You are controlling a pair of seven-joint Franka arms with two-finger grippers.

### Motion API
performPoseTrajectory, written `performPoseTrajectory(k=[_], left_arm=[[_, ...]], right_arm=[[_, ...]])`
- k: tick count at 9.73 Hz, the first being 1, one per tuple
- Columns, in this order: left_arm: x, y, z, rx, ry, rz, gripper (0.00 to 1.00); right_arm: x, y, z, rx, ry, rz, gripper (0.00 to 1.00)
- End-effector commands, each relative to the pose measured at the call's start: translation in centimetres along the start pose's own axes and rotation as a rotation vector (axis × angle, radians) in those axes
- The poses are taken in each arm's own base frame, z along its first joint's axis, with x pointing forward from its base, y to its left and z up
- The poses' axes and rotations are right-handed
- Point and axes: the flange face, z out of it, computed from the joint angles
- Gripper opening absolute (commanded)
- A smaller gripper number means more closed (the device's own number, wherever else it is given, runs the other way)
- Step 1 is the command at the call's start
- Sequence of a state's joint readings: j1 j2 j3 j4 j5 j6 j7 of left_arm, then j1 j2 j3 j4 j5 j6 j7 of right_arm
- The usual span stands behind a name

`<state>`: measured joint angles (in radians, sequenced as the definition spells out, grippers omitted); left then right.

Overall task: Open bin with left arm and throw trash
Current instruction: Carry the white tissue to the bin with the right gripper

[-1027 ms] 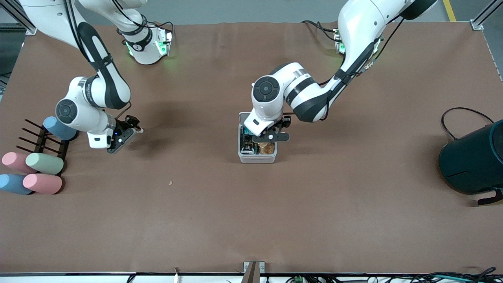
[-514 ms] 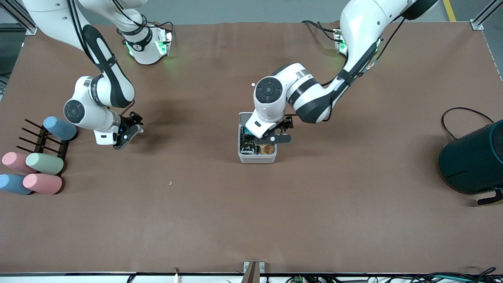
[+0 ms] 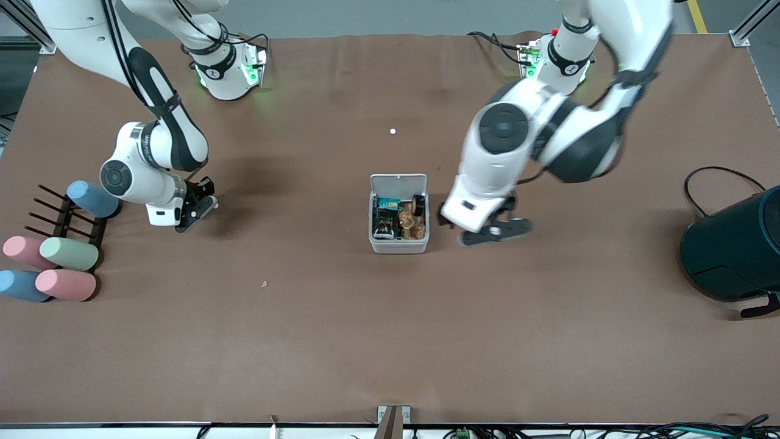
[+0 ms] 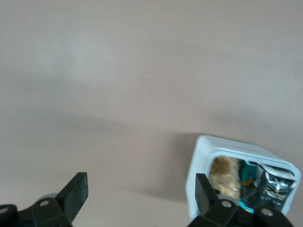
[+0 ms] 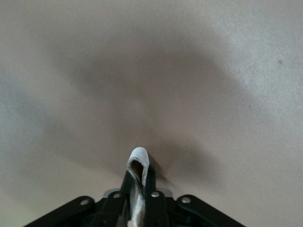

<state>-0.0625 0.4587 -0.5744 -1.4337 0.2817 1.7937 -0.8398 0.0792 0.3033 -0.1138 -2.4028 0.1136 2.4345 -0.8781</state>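
Observation:
The small white-grey bin (image 3: pixel 399 245) stands mid-table with its lid (image 3: pixel 399 182) up. Inside lie a black foil packet (image 3: pixel 386 223), a black tape ring (image 3: pixel 418 204) and tan scraps. My left gripper (image 3: pixel 493 233) is open and empty over the table beside the bin, toward the left arm's end. In the left wrist view its gripper (image 4: pixel 140 191) stands wide open, with the bin (image 4: pixel 201 158) beside one finger and the packet (image 4: pixel 277 182) inside it. My right gripper (image 3: pixel 196 210) hangs over the table near the rack. In the right wrist view it (image 5: pixel 139 187) is shut on the white rubber band loop (image 5: pixel 139 158).
A big dark teal cylinder (image 3: pixel 734 250) with a black cable lies at the left arm's end. Pastel cylinders (image 3: pixel 67 283) and a black rack (image 3: pixel 67 216) sit at the right arm's end. A small white dot (image 3: pixel 392 131) and a crumb (image 3: pixel 264 283) lie on the brown table.
My left arm has swung off the bin toward the left arm's end, leaving the lid up and the inside uncovered. My right gripper has shifted slightly toward the bin.

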Motion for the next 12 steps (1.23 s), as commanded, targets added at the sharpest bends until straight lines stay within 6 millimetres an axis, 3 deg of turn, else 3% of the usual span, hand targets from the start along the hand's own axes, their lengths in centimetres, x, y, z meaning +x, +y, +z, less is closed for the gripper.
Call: performPoseTrajectory(k=[1,2,4,5,7,8,10,12], left_arm=[[3.1,-7.0,-4.5,-0.007,-0.028,0.043,1.00],[3.8,-9.9,-6.5,0.000,-0.014,0.075,1.00],[3.4,-15.7,-12.3,-0.032,0.007,0.076,1.00],[3.7,-20.4,-14.9,-0.031,0.030,0.088,1.00],[2.2,-26.9,-15.9,-0.060,0.018,0.161,1.00],[1.0,-28.4,-16.0,-0.051,0.022,0.146,1.00],[1.8,-30.1,-14.8,-0.046,0.012,0.161,1.00],[2.8,-31.1,-15.5,-0.060,0.041,0.151,1.00]], right_arm=[[0.4,0.5,-1.7,-0.008,0.033,0.043,0.00],[2.2,0.7,-4.2,0.033,0.065,0.103,0.00],[9.1,-0.4,-13.9,0.201,0.145,0.256,0.00],[11.9,-2.0,-18.2,0.217,0.167,0.334,0.00],[18.9,-8.6,-23.7,0.231,0.238,0.503,0.00],[22.2,-11.8,-25.1,0.245,0.251,0.585,0.00],[29.4,-18.9,-26.4,0.266,0.267,0.728,0.00],[34.8,-24.1,-24.4,0.266,0.324,0.838,0.00]])
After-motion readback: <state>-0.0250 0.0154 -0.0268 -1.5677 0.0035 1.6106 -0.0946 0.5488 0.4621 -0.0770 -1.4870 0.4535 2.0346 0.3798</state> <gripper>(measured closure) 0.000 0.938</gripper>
